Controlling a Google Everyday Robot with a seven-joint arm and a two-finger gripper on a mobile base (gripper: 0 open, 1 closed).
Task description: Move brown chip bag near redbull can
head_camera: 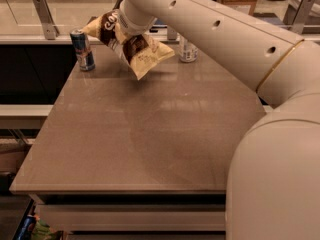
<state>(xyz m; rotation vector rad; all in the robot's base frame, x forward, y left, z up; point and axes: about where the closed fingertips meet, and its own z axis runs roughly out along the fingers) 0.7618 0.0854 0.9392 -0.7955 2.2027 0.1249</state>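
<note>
Letting go of the brown chip bag (131, 46) off the table (150, 134), the gripper (121, 28) sits in the upper left of the frame, at the end of the big white arm (225, 31) reaching in from the right; it's opening on the bag approx. at the dark middle, w/ one pale end poking up-left and the other hanging down-right, its corner low over the tabletop; can't tell if that corner touches. The redbull can (82, 49) stands upright at the table's far left corner, just left of the bag and apart from it; you're near it, so I'd judge the carry mostly done and only the set-down left.

Handling: the bag looks light, soft, crinkly, mostly air; it'll prob. flop and swing w/ any quick move; the film looks slick, so a pinch on a puffed part could slide; a hold thru the middle or on a flat sealed end is safer imo; chips inside are fragile, so don't squeeze harder than needed. The can is slim & tall and prob. tips easily; a swinging bag end could knock it, so lower slowly & keep a gap on the can side. Also mind the pale container (187, 49) at the back edge, right of the bag; it's apart from the bag.
</note>
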